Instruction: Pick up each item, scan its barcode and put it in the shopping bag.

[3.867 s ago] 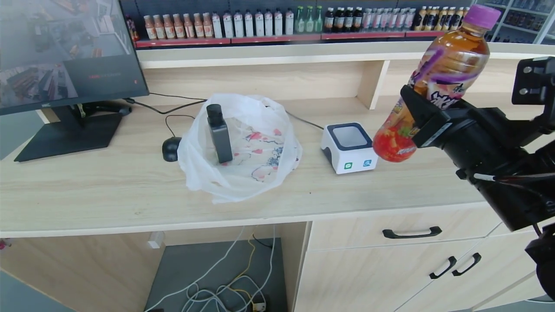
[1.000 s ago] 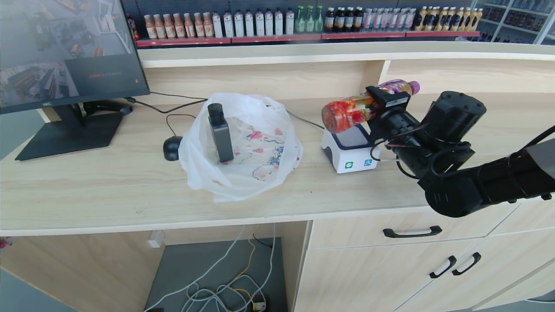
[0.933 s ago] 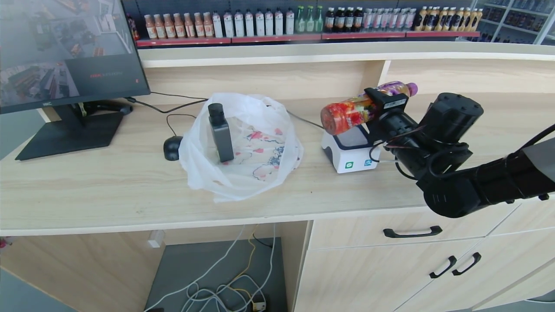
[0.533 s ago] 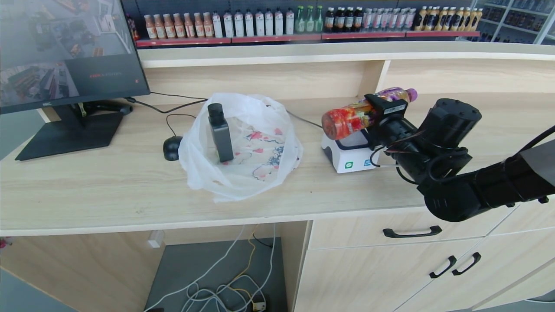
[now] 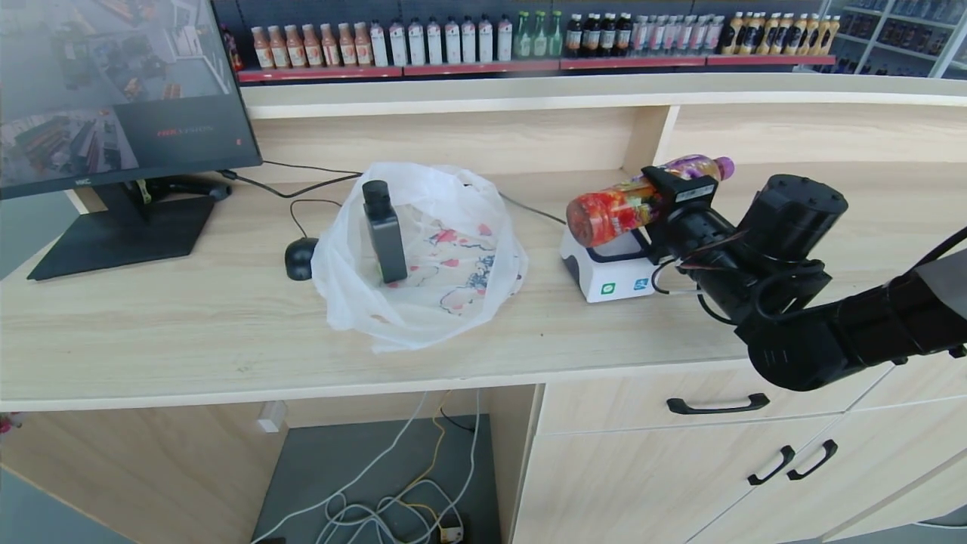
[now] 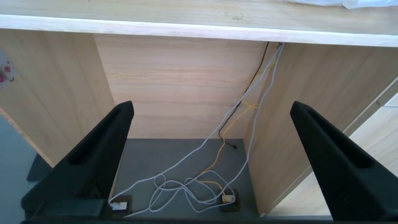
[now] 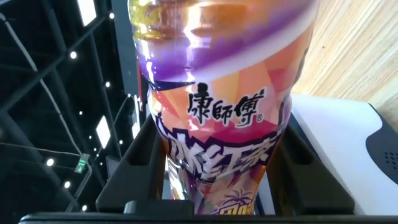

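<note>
- Right gripper [image 5: 668, 193] is pinching the drink bottle [image 5: 608, 210] around mid-body, fingers pressing on both sides of the label.
- Bottle is lying almost horizontal right of centre in the head view, red base pointing frame-left, purple cap pointing frame-right and slightly up.
- Bottle is hovering just over the top window of the white scanner [image 5: 604, 276]; can't tell if they're touching.
- Scanner is sitting on the wooden counter [image 5: 189, 332], just right of the shopping bag [image 5: 453, 257].
- Bag is sitting open at frame centre, with a dark bottle [image 5: 384, 234] standing upright inside it.
- Black mouse [image 5: 299, 258] is sitting just left of the bag; monitor [image 5: 113, 83] is standing at upper left of the frame.
- Left gripper [image 6: 211, 109] is hanging at about counter height with fingers spread wide, gripping nothing, facing the open bay where loose cables [image 6: 205, 180] are lying on the floor.
</note>
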`<state>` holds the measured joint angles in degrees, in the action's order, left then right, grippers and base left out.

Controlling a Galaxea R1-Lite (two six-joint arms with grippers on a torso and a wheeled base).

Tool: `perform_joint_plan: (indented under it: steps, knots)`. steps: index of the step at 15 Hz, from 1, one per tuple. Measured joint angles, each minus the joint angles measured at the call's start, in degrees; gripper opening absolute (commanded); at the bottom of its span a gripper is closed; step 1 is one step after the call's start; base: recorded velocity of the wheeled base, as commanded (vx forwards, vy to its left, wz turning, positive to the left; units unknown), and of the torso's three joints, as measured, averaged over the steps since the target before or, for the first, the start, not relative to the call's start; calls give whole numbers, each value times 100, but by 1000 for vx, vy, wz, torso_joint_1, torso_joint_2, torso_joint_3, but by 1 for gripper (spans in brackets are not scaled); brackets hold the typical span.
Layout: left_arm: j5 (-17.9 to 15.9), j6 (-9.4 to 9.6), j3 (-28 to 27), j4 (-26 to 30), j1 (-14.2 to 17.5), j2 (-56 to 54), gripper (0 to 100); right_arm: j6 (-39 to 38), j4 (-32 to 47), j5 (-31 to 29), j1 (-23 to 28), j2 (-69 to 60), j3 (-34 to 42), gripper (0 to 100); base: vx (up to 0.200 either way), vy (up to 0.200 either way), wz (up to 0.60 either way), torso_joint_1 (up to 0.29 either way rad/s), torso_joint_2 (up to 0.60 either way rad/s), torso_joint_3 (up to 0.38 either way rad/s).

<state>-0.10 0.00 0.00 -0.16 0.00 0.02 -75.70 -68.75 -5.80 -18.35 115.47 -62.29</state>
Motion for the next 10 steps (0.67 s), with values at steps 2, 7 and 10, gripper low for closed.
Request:
perform_joint_plan:
  steps: [2, 7, 10]
  knots:
    - [0, 0, 0, 0, 0, 0, 100, -2, 9, -2, 0, -1, -9, 0, 0, 0, 0, 0, 0, 0]
    - [0, 0, 0, 0, 0, -2, 100, 5, 33, 0, 0, -43, 2, 0, 0, 0, 0, 0, 0, 0]
    - [0, 0, 0, 0, 0, -2, 100, 2, 35, 0, 0, -54, 11, 0, 0, 0, 0, 0, 0, 0]
